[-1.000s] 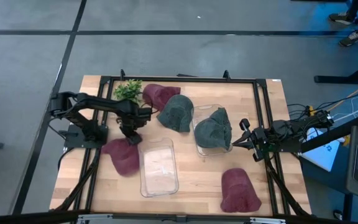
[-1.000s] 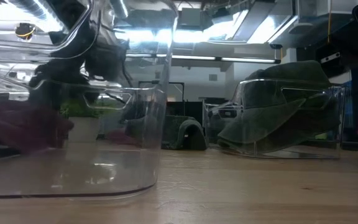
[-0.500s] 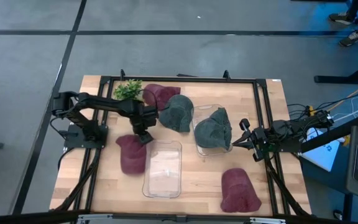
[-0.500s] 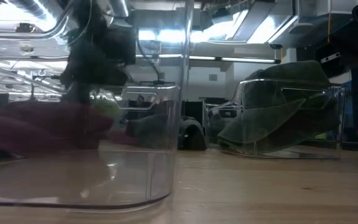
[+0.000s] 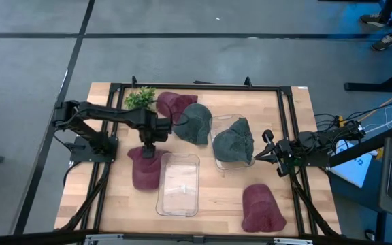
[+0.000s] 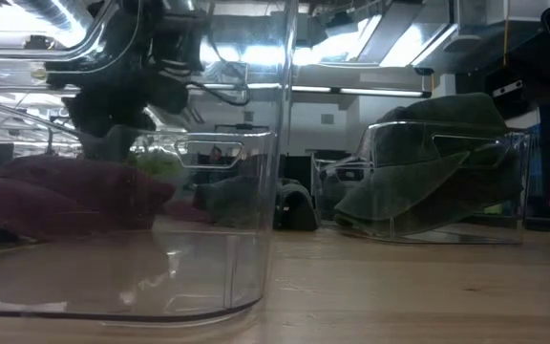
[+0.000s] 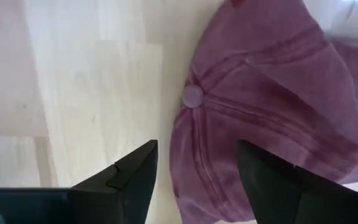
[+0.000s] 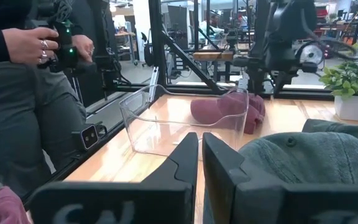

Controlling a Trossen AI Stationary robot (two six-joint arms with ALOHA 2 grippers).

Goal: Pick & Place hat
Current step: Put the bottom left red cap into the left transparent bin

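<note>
hat (image 5: 145, 168) lies on the tabletop toward its left edge, beside the empty bin (image 5: 179, 184) | my left gripper (image 5: 148, 145) hovers above its crown, fingers spread, holding nothing | my right gripper (image 5: 263, 154) waits near the right edge, fingers together, empty

No readable text, labels or numbers anywhere except partly cut-off lettering on my right gripper.

Maroon hat (image 5: 145, 169), clear bin (image 5: 179, 184)
</note>
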